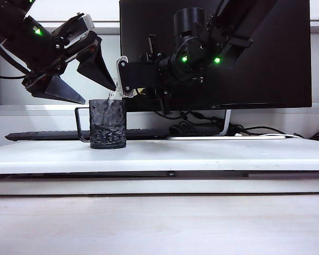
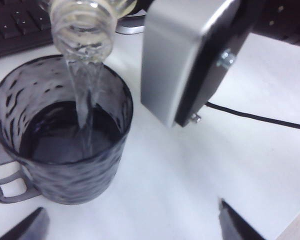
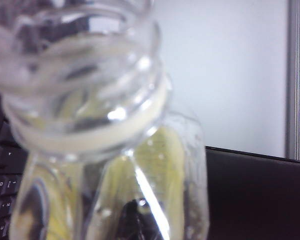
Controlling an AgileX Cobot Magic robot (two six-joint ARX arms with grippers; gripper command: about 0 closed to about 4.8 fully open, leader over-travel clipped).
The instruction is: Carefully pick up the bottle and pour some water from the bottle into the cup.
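The clear bottle [image 3: 90, 100] with its yellow label is tipped over, and my right gripper [image 3: 135, 225] is shut on its body. Its open ribbed mouth [image 2: 82, 25] hangs just above the rim of the dark dimpled cup [image 2: 65, 145]. A thin stream of water [image 2: 85, 95] runs from the mouth into the cup, which holds some liquid. In the exterior view the cup [image 1: 107, 123] stands on the white table, the bottle [image 1: 126, 92] mostly hidden behind my right gripper [image 1: 130, 79]. My left gripper [image 2: 132, 227] hovers open beside and above the cup [image 1: 100, 95], holding nothing.
A black monitor [image 1: 255, 64] on a stand and a black keyboard [image 1: 48, 135] sit behind the cup. Cables [image 2: 260, 118] trail across the white table [image 1: 212, 154] to the right. The table's front edge [image 1: 159, 173] runs below.
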